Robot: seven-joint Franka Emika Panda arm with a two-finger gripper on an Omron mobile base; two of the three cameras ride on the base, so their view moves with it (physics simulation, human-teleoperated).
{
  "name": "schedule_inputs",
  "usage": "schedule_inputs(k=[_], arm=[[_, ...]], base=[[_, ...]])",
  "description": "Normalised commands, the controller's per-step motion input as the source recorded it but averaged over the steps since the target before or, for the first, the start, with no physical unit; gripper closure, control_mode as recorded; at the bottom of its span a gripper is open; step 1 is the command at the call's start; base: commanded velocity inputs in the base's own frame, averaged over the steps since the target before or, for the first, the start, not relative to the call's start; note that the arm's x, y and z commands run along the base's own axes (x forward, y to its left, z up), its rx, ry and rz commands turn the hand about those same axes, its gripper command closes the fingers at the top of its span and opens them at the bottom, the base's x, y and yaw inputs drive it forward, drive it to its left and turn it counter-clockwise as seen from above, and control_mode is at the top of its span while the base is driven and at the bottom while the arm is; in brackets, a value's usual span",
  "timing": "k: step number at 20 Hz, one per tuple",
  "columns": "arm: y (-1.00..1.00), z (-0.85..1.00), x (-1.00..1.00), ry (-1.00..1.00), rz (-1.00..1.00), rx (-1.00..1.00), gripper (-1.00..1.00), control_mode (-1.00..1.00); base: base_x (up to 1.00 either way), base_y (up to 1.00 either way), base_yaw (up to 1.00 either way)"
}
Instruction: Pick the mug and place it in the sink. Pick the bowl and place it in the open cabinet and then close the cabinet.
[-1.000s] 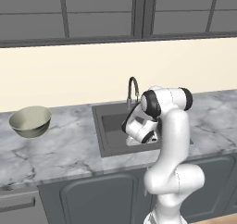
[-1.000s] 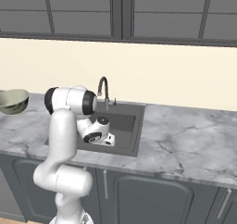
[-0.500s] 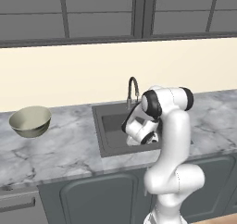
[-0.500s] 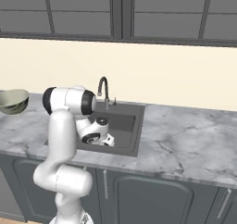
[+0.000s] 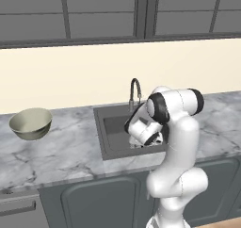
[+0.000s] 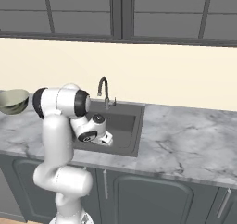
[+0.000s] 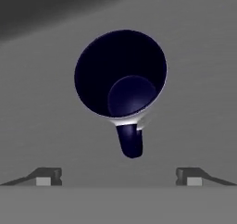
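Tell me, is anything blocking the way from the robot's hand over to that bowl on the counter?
Nothing visible does. The open end effector hangs over the mug in the sink; bare marble counter lies between there and the bowl.

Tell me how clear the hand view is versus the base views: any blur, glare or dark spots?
Hand view: soft and dim, the mug has blurred edges and a near-black inside, the sink floor is flat grey, and the open gripper tips look hazy. Left base view: sharp and evenly lit, the bowl crisp. Right base view: equally sharp, no glare on the faucet.
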Motion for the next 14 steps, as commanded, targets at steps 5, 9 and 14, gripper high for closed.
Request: schedule_inputs(k=[5, 9, 14], arm=[[0.0, 0.78, -0.03, 0.0, 0.0, 0.0, -1.0, -1.0], [0.0, 0.72, -0.12, 0.0, 0.0, 0.0, -1.0, -1.0], [0.0, 0.65, -0.31, 0.0, 0.0, 0.0, -1.0, -1.0]], base=[[0.0, 0.0, 0.0], [0.0, 0.0, 0.0], [0.0, 0.0, 0.0]])
